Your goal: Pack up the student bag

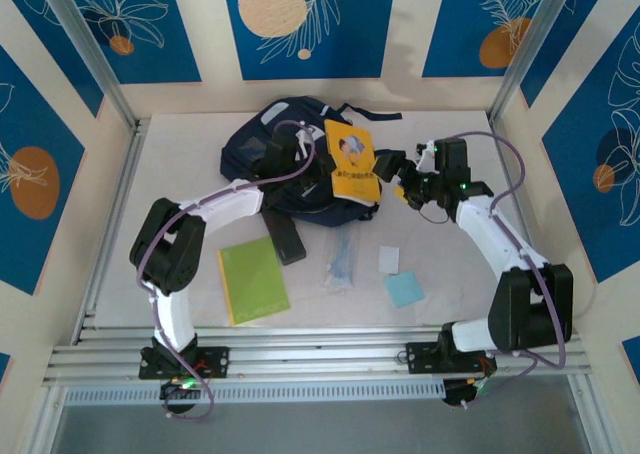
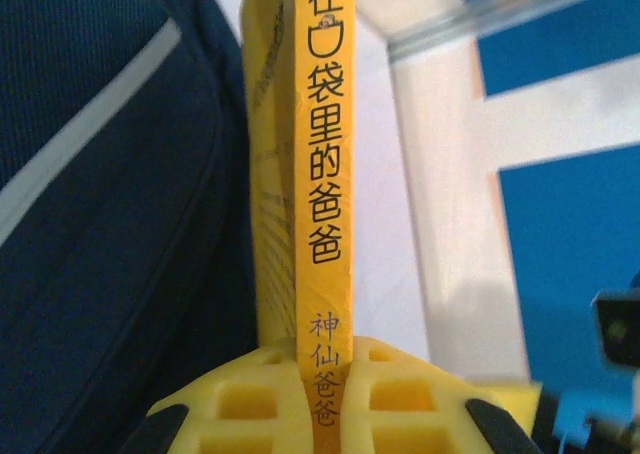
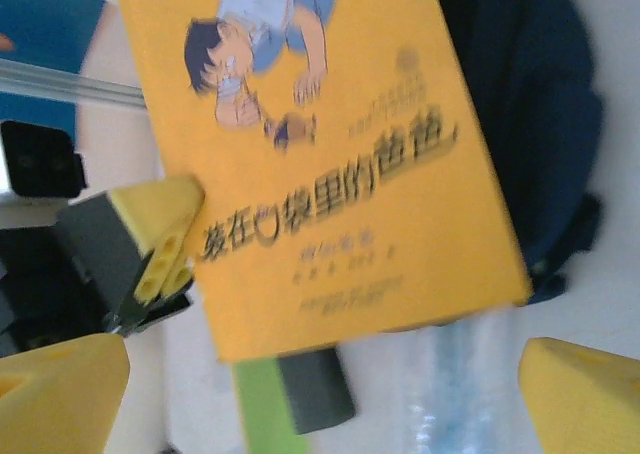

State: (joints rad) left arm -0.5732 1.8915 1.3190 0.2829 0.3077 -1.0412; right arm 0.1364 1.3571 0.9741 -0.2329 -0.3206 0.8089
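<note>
The student bag [image 1: 290, 134], navy blue with grey stripes, lies at the back middle of the table. A yellow book [image 1: 352, 161] is held over its right side. My left gripper [image 1: 322, 166] is shut on the book's spine [image 2: 320, 174], whose lower end is pinched between the yellow fingers [image 2: 250, 394], with the student bag [image 2: 100, 224] just to the left. My right gripper [image 1: 396, 177] is open just right of the book. In the right wrist view the book's cover [image 3: 330, 154] lies ahead of my right gripper [image 3: 320, 404], whose fingertips [image 3: 60, 394] stand wide apart and touch nothing.
On the table in front of the bag lie a green notebook [image 1: 252, 280], a dark grey case [image 1: 287, 236], a clear plastic packet [image 1: 342, 264], a small white card [image 1: 389, 260] and a light blue pad [image 1: 404, 289]. Walls close in at the left, right and back.
</note>
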